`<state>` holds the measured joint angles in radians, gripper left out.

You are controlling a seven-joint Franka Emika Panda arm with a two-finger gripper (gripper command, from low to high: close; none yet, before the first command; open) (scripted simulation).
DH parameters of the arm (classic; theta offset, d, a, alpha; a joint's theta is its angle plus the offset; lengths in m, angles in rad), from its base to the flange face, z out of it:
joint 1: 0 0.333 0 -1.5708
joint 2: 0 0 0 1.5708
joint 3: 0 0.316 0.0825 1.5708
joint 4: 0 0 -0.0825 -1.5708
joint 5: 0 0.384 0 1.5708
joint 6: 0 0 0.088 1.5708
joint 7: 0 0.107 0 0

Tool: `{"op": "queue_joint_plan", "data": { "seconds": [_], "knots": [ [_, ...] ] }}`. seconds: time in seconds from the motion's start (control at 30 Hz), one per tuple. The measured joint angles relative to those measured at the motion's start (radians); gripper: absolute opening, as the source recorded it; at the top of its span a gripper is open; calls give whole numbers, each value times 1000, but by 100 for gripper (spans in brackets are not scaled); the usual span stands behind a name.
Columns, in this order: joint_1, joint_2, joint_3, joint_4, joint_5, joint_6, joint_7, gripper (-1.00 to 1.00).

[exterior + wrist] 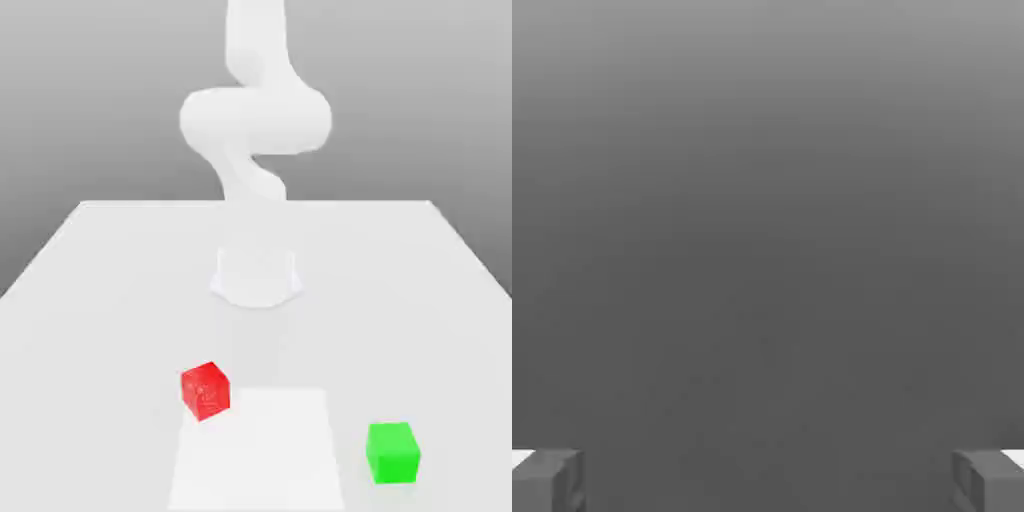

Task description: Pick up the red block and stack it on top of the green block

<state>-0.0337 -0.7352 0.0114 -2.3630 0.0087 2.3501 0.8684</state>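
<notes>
- The white surface [120, 270] is bare around both blocks, so nothing cushions a mis-aimed descent.
- The arm [255, 120] rises at the far side; its fingers [547, 482] stand wide, holding nothing.
- The green block [392, 452] lies near right; a skewed release could topple the stack.
- The red block [206, 390], near, left of centre, sits rotated, so unaligned fingers may nudge it.

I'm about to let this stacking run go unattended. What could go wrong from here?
The red block sits turned at an angle on the table, so the open gripper may close on its corners and twist it. The green block lies near the table's front edge; a rough placement might push it off.
</notes>
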Motion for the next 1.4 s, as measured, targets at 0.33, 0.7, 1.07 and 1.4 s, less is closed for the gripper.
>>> {"op": "queue_joint_plan", "data": {
  "seconds": [0.33,0.7,1.07,1.4],
  "knots": [
    [-148,316,57,-294,24,238,345,0],
    [-261,791,67,-525,-33,597,719,0],
    [-222,921,19,-509,-76,709,753,-100],
    [-146,680,90,-480,-12,438,687,-100]
  ]
}}
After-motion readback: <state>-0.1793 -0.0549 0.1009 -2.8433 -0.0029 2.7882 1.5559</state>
